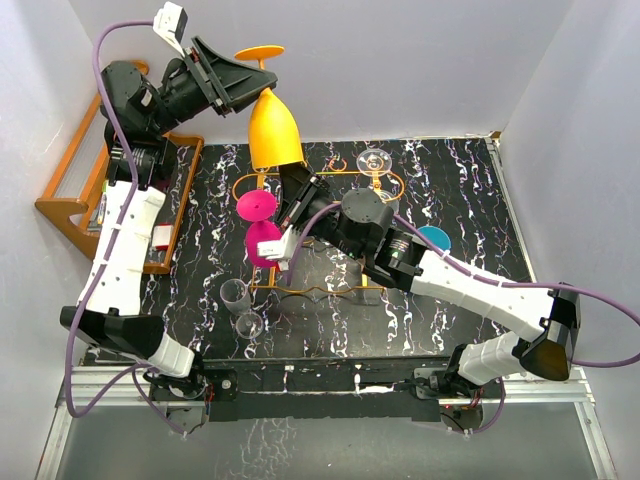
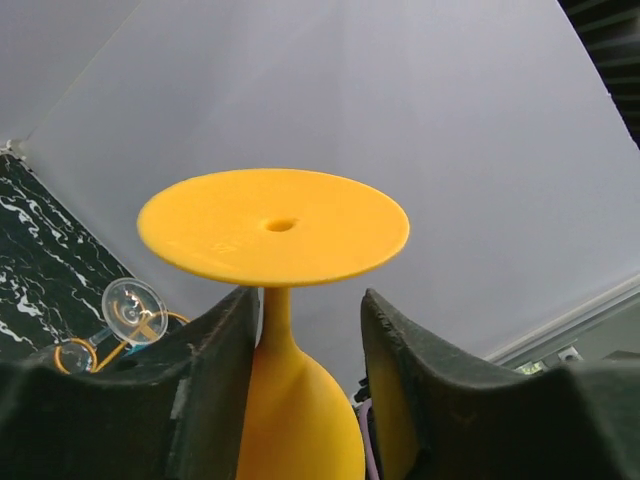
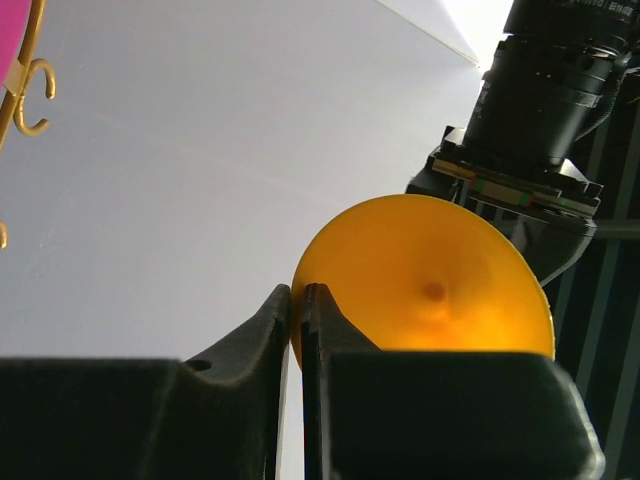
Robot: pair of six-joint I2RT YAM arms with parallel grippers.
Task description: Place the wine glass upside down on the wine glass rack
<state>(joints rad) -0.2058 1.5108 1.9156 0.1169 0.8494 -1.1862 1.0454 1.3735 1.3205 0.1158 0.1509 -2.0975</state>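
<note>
While the opaque, matte orange wine glass point(image 1: 273, 130) is held upside down in the air, flat round foot uppermost, your left gripper point(image 2: 310, 312) stands spread on either side of its slim stem. Your right gripper point(image 3: 297, 300) is pressed together on the bowl's thin rim. The glass is raised near the far side of the thin gold wire rack point(image 1: 316, 291), not on it.

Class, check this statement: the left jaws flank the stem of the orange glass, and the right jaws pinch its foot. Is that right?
One slip. The right jaws pinch the rim of the orange glass, at its bowl, not its foot; the right wrist view shows this. The left jaws do flank the stem.
</note>
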